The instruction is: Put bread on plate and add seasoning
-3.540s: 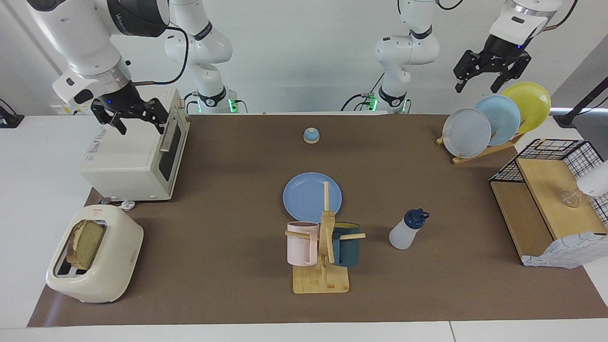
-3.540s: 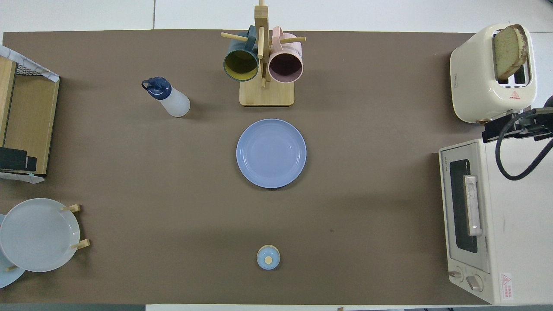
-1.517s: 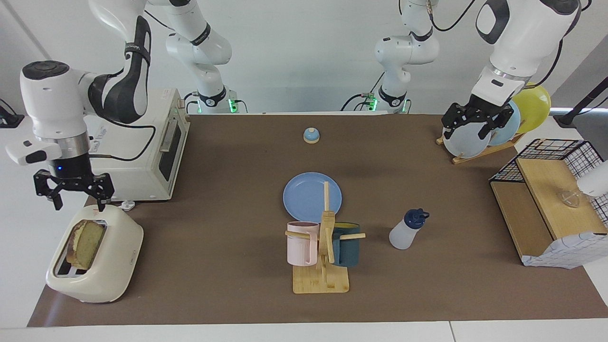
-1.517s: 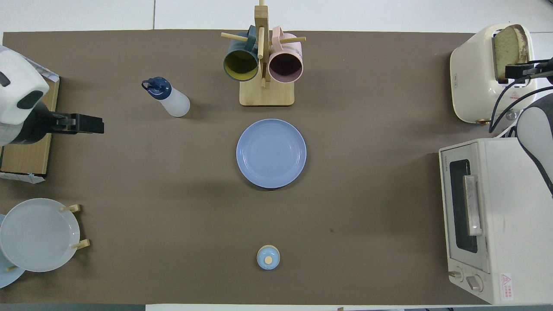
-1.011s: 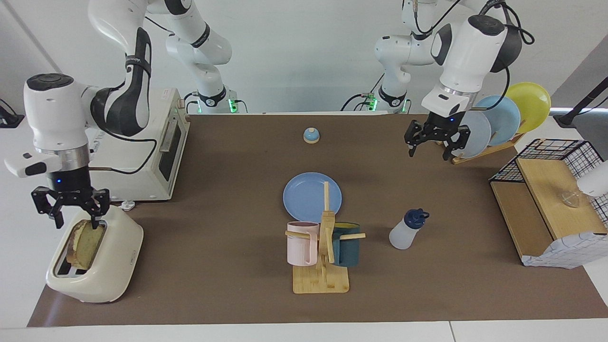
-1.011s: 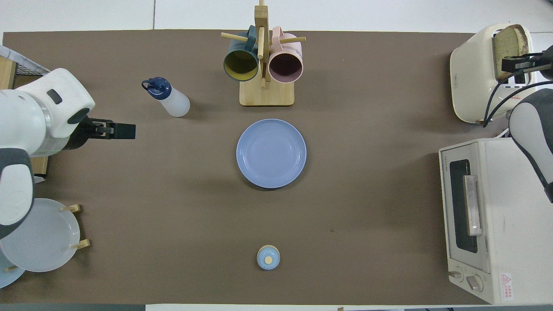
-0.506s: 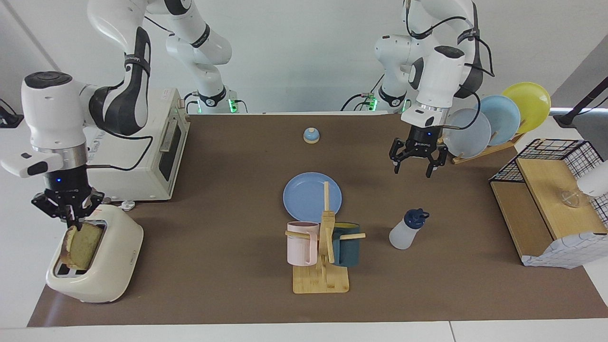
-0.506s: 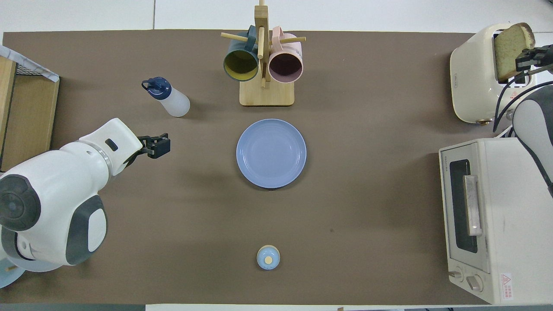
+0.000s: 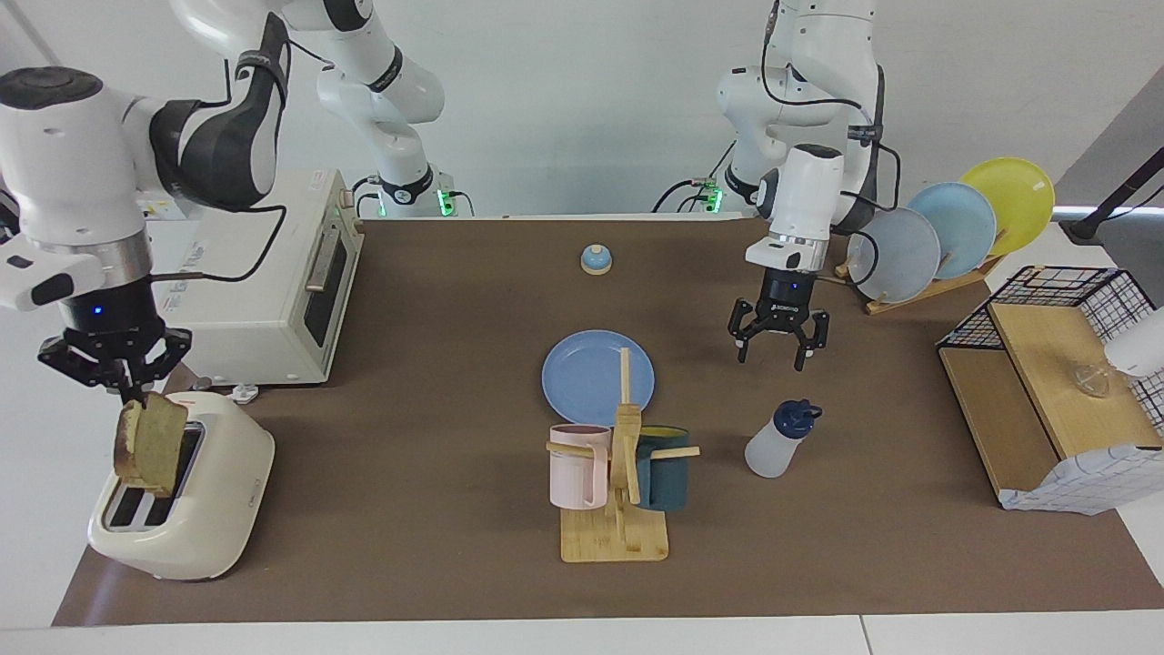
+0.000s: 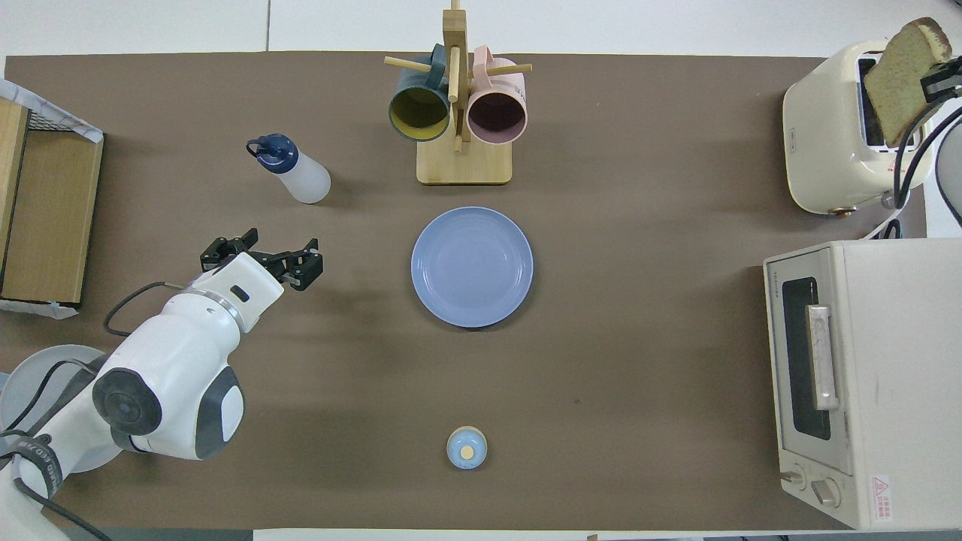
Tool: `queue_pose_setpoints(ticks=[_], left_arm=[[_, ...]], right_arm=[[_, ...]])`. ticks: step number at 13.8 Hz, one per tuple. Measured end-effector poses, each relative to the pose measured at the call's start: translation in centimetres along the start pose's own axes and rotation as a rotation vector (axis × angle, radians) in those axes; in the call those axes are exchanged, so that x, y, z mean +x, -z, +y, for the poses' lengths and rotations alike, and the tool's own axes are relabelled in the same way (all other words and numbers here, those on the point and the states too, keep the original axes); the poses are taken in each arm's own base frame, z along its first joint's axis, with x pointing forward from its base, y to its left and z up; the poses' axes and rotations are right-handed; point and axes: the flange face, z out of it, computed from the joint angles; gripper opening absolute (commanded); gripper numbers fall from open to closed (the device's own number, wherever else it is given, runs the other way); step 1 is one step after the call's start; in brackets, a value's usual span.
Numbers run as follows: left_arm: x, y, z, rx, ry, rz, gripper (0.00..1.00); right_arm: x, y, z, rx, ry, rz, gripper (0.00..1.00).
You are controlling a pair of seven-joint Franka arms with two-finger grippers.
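Note:
The bread (image 9: 145, 446) (image 10: 906, 71), a tan slice with a brown crust, hangs tilted just above the slots of the cream toaster (image 9: 186, 518) (image 10: 830, 128). My right gripper (image 9: 123, 393) (image 10: 939, 77) is shut on its top edge. The blue plate (image 9: 597, 376) (image 10: 472, 267) lies bare at the middle of the mat. The seasoning (image 9: 780, 441) (image 10: 293, 169), a white bottle with a navy cap, stands toward the left arm's end. My left gripper (image 9: 771, 350) (image 10: 261, 254) hangs open over the mat close to the bottle, touching nothing.
A wooden mug rack (image 9: 618, 491) (image 10: 458, 113) with two mugs stands beside the plate, farther from the robots. A toaster oven (image 9: 264, 282) (image 10: 857, 376) sits next to the toaster. A small bell (image 9: 596, 260) (image 10: 466, 448), a plate rack (image 9: 946, 227) and a wire-and-wood shelf (image 9: 1046, 382) are also here.
My right gripper closed on the bread and has lifted it out of the toaster slot. My left arm has swung from the plate rack to over the mat near the seasoning, still open.

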Motion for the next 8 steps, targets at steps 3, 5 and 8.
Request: queue_pose_setpoints(ticks=[3,5,8], left_arm=[[-0.6,-1.1,0.0,-0.002,0.002,0.024,1.00],[-1.2,-1.9,0.5,-0.010,-0.002,0.041,1.00],[-2.2,-3.3,1.4,-0.020,-0.001,0.043,1.00]], right_arm=[[1.7,6.1,-6.8,0.047,0.095,-0.024,0.00],[2.8,8.6,-11.7,0.071,0.115,-0.020,0.00],[4.0,9.6,-19.4,0.107,0.025,-0.034,0.00]])
